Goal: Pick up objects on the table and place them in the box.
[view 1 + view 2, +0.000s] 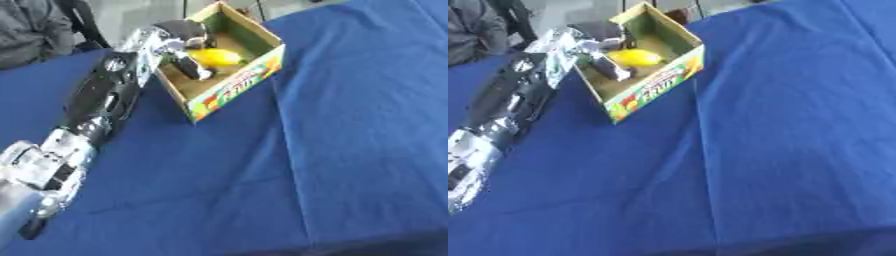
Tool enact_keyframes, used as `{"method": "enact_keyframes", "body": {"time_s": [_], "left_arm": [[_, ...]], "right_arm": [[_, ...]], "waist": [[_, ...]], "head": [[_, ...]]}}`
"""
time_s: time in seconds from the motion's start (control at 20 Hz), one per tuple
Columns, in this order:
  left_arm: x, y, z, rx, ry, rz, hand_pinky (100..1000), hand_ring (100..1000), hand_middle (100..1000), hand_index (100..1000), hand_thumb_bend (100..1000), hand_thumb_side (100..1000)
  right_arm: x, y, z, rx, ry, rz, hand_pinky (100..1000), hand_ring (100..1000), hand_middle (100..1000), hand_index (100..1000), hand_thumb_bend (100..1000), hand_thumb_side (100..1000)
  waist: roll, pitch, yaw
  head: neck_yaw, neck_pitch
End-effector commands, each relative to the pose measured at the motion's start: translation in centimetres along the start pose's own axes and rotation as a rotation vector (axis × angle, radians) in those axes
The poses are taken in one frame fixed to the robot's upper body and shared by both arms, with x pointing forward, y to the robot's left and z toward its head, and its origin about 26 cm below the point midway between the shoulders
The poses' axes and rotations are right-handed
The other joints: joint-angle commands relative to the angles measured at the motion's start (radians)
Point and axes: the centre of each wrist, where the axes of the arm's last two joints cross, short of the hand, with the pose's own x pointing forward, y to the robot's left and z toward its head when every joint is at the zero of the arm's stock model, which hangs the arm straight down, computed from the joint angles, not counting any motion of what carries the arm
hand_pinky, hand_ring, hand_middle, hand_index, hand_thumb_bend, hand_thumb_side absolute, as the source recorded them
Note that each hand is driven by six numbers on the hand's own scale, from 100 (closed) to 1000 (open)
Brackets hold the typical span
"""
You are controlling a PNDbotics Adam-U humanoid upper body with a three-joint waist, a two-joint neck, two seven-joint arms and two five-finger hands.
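Here the smooth yellow, rounded fruit-like object [215, 57] lies inside the open cardboard box with green inner walls and a bright printed front panel [234, 87], near the middle of the box, resting on the brown floor. By its look it is probably a banana or a plastic copy of one: light, fairly stiff, with a glossy skin that could slip between hard fingers. Its long shape suggests it is best taken across the narrow middle, thumb on one side and fingers on the other, not by the tapered ends, where it would tend to squirt out.

The robot's black and silver left hand [185, 47] reaches into the box from the left, over the left wall. Its fingers curve down around and beside the yellow object, one dark finger [191, 67] pointing toward the near part of the box floor. Whether the fingers actually grip the object or merely stand close by it I cannot tell; it seems to sit on the floor of the box, so I judge the placing done or nearly so.

The box stands askew on the blue cloth-covered table [350, 140], toward the back, left of centre. The right hand shows in neither view. No other loose object is visible on the cloth.
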Motion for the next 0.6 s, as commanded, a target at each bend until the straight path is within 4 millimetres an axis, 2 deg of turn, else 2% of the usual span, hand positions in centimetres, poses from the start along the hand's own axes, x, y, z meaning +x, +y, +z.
{"method": "enact_keyframes", "body": {"time_s": [0.05, 0.2, 0.3, 0.35, 0.45, 0.55, 0.6], "left_arm": [[-0.7, 0.5, 0.5, -0.036, 0.010, -0.043, 700, 669, 669, 771, 1000, 736], [-0.9, 0.7, 0.9, -0.012, -0.003, -0.040, 700, 672, 676, 772, 1000, 783], [-1.1, 1.4, 1.4, 0.057, -0.016, -0.027, 697, 668, 675, 768, 982, 812], [-1.3, 2.2, 1.8, 0.106, -0.022, -0.023, 685, 645, 657, 748, 764, 886], [-1.9, 4.3, 3.1, 0.229, -0.027, -0.012, 674, 628, 647, 738, 628, 931], [-3.1, 6.3, 5.1, 0.353, -0.020, -0.010, 660, 613, 635, 718, 555, 904], [-3.9, 7.1, 6.3, 0.408, -0.013, -0.015, 656, 609, 631, 712, 549, 893]], "right_arm": [[0.7, -0.2, -0.3, 0.001, -0.026, 0.007, 560, 582, 523, 790, 100, 896], [0.5, -0.2, -0.1, -0.005, -0.021, 0.006, 560, 582, 523, 790, 100, 895], [0.4, -0.2, 0.0, -0.011, -0.017, 0.004, 560, 582, 523, 790, 100, 896], [0.3, -0.3, 0.1, -0.017, -0.013, 0.003, 560, 582, 523, 790, 100, 896], [0.0, -0.4, 0.4, -0.029, -0.003, 0.001, 560, 583, 523, 790, 100, 895], [-0.3, -0.4, 0.7, -0.038, 0.006, -0.003, 561, 583, 524, 790, 100, 895], [-0.4, -0.4, 0.8, -0.042, 0.010, -0.005, 561, 583, 524, 790, 100, 894]], "waist": [[-0.018, -0.015, 0.005], [-0.025, -0.017, 0.016], [-0.032, -0.019, 0.028], [-0.037, -0.021, 0.038], [-0.046, -0.027, 0.062], [-0.053, -0.035, 0.086], [-0.057, -0.039, 0.099]], "head": [[0.002, -0.013], [-0.003, -0.012], [-0.007, -0.011], [-0.012, -0.010], [-0.022, -0.003], [-0.030, 0.005], [-0.034, 0.010]]}}
